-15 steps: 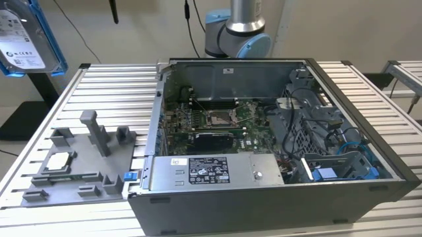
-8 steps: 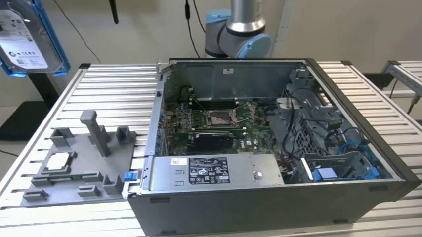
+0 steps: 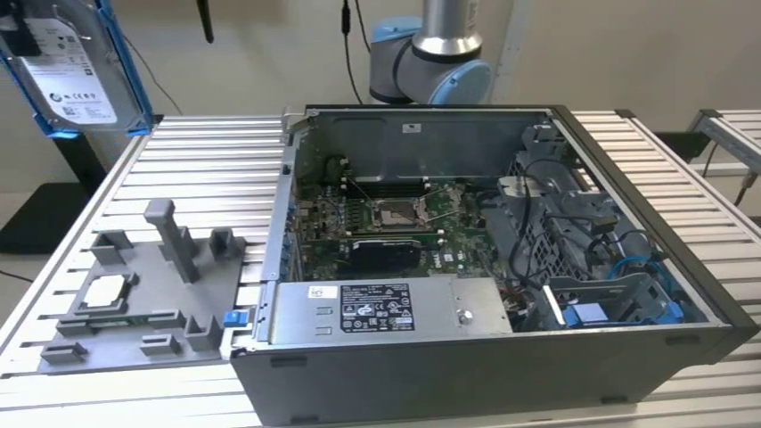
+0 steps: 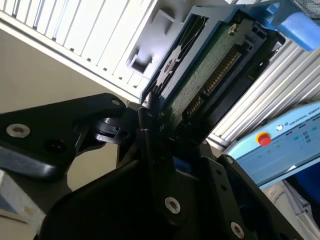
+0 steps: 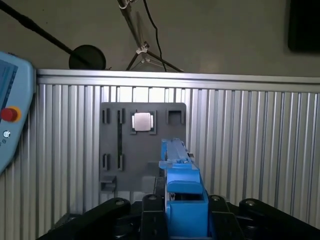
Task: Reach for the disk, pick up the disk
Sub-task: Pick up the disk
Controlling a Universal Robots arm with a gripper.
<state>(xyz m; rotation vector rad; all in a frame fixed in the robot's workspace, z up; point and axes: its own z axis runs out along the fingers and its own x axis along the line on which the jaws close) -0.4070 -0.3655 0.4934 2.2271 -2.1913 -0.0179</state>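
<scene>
I log printed label (image 3: 62,53) on disk (image 3: 78,89), black-and-white sticker (image 3: 374,308) on power supply box (image 3: 478,301), lettering (image 4: 304,118) on teach pendant (image 4: 280,152), fine print unreadable.

One disk (image 3: 74,71). One robot arm (image 3: 430,62). One open computer case (image 3: 476,379) (lid off), and inside it one long silver box (image 3: 298,319) bearing one black-and-white sticker (image 3: 374,308). One grey tray (image 3: 119,352), carrying one small square chip (image 3: 105,291) and one thin memory stick. Two slatted tables: one table (image 3: 196,165) under the case, and a second table (image 3: 735,134) at the exterior view's right. In the first wrist view, one control pendant (image 5: 15,135) with one red button (image 5: 9,114).
</scene>
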